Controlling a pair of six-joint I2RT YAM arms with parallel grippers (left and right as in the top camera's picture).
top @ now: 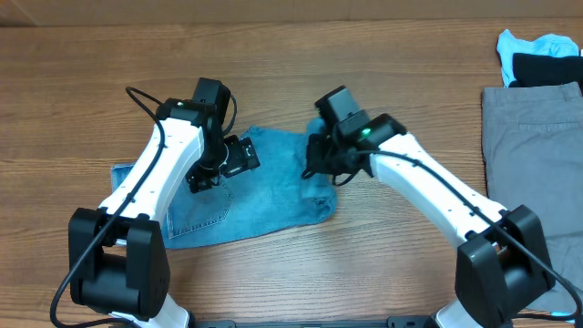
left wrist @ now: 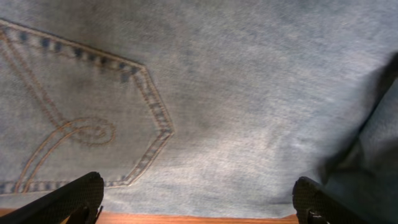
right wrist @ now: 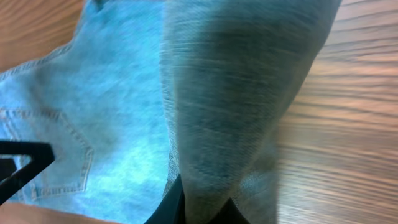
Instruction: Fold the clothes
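Jeans (top: 246,196) lie partly folded on the wooden surface (top: 364,282) between the two arms; left arm (top: 155,173) hangs low over the stitched pocket (left wrist: 74,112), jaws spread wide and empty; right arm (top: 428,182) has its jaws pinching a bunched fold of denim at the right edge; I'd say a fold-over is in hand, and next that fold wants carrying leftward across; farther off lies grey cloth (top: 533,137)

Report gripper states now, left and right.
Left gripper: open, empty, over the jeans.
Right gripper: shut on a raised fold of the jeans.
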